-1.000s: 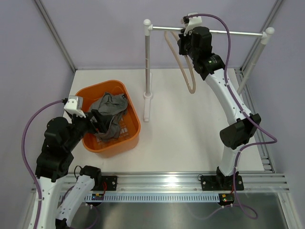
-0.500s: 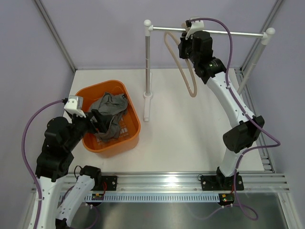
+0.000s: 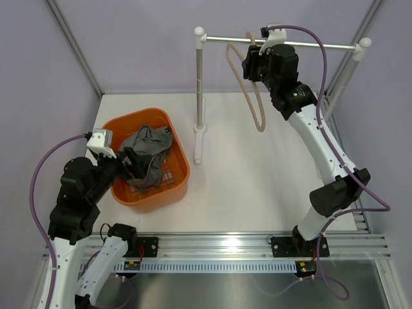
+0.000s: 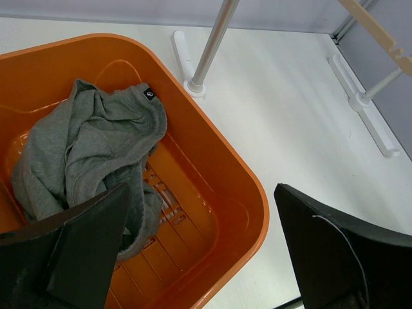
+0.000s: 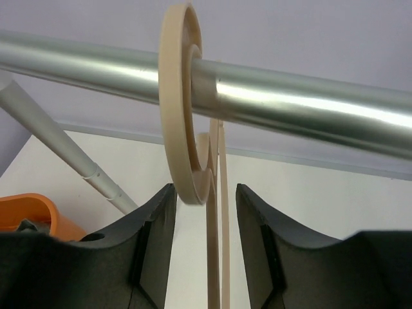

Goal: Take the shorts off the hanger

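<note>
Left tool [image 4: 201, 193]: jaws spread wide, poised over the orange basket [image 4: 219, 167]. The shorts [image 4: 90, 148] lie inside it, ahead and to the left of this tool. They are dark grey, soft knit, crumpled in a heap, with a small black tag showing. The basket is smooth moulded plastic with rounded corners and a slotted floor, and it stands on the white desk [image 4: 290, 109].

Farther off, I have the right tool [image 5: 204, 190] up at the silver metal rail [image 5: 309, 106], jaws at a narrow gap. The hanger [image 5: 174, 103] is beige, thin and matt, and hooks over the rail just above this tool. Its hook end and neck sit between the jaws, with a sliver of gap on either side.
</note>
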You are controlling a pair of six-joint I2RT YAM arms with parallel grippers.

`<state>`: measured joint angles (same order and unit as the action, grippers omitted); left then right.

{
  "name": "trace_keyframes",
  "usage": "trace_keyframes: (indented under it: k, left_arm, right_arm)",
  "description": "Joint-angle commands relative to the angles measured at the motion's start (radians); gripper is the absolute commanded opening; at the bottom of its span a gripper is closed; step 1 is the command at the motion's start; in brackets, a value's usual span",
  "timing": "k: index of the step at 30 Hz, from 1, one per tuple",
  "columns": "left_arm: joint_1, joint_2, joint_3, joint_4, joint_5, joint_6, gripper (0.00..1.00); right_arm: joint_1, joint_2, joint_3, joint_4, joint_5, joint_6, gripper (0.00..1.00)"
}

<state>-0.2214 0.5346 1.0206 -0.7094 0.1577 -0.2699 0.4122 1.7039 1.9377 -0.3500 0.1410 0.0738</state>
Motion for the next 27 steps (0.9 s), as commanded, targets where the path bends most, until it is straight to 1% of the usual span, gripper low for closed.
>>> trace_keyframes:
  k: [1, 4, 9, 13, 14, 18, 20, 21, 22, 24, 27]
  left_arm:
    - [-0.003, 0.018, 0.001, 0.034, -0.004, -0.003, 0.99]
    - [-0.003, 0.027, -0.001, 0.039, -0.006, -0.008, 0.99]
    - [-0.003, 0.047, -0.022, 0.066, 0.031, -0.023, 0.99]
    - [-0.003, 0.07, -0.054, 0.111, 0.075, -0.048, 0.99]
    - [-0.003, 0.073, -0.062, 0.117, 0.078, -0.049, 0.99]
    - [-0.003, 0.094, -0.086, 0.128, 0.048, -0.043, 0.98]
    - [-0.004, 0.1, -0.102, 0.126, 0.028, -0.031, 0.98]
    - [-0.006, 0.1, -0.108, 0.125, -0.001, -0.025, 0.98]
    - [-0.007, 0.1, -0.122, 0.123, -0.015, -0.019, 0.98]
    - [-0.013, 0.09, -0.137, 0.129, -0.055, -0.014, 0.98]
    - [-0.015, 0.07, -0.171, 0.148, -0.072, -0.009, 0.98]
  right_arm:
    - [-0.004, -0.104, -0.025, 0.005, 0.038, 0.029, 0.51]
    - [-0.004, -0.179, -0.081, -0.004, 0.066, 0.055, 0.52]
    - [-0.003, -0.377, -0.261, -0.004, 0.118, 0.093, 0.56]
    - [-0.004, -0.532, -0.374, -0.063, 0.172, 0.148, 0.59]
    - [-0.003, -0.597, -0.402, -0.07, 0.172, 0.161, 0.59]
    - [-0.003, -0.746, -0.541, -0.133, 0.157, 0.222, 0.62]
    - [-0.003, -0.817, -0.581, -0.185, 0.17, 0.254, 0.73]
    - [-0.003, -0.838, -0.62, -0.201, 0.181, 0.265, 0.82]
    - [-0.003, -0.858, -0.64, -0.223, 0.195, 0.282, 0.99]
    - [-0.004, -0.909, -0.684, -0.253, 0.21, 0.297, 0.99]
    - [-0.003, -0.955, -0.727, -0.296, 0.215, 0.319, 0.99]
